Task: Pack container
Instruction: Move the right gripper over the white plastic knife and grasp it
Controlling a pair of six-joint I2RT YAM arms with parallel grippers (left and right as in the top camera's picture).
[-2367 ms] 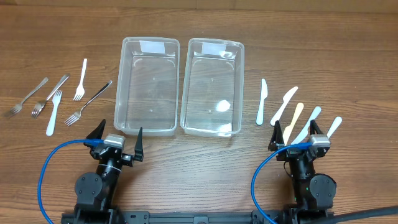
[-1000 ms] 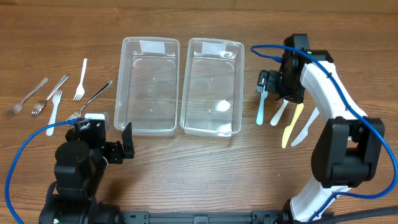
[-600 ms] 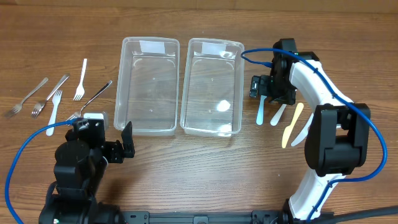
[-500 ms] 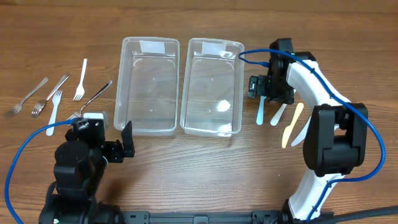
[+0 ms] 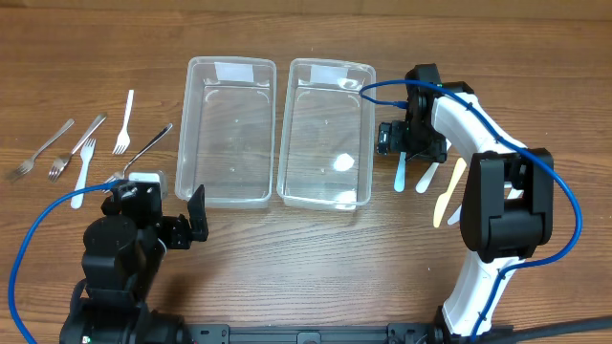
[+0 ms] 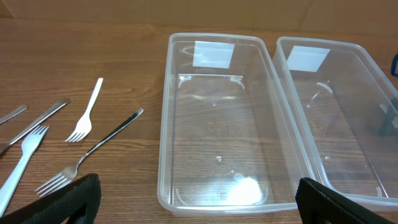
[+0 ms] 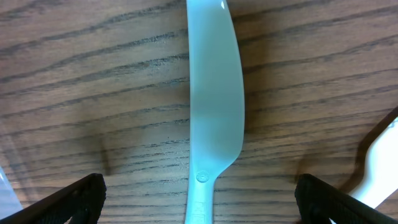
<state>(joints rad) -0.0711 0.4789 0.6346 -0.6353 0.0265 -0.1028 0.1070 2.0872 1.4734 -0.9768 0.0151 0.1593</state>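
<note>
1. Your right gripper point(image 7: 199, 200) hung at centre right of the overhead frame, jaws spread wide and empty, over the pale blue plastic knife point(image 7: 214, 106) lying on the wooden table point(image 7: 93, 74).
2. Your left gripper point(image 6: 199, 202) sat lower left, equally wide, holding nothing.
3. At upper centre, one clear rectangular plastic container point(image 5: 229, 60) stood beside a second clear container point(image 5: 333, 63).

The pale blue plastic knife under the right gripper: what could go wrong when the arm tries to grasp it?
1. The pale blue plastic knife lies flat on the wooden table, so the open right gripper may slip off it.
2. The white plastic knife lies close beside it; a finger could push it.
</note>
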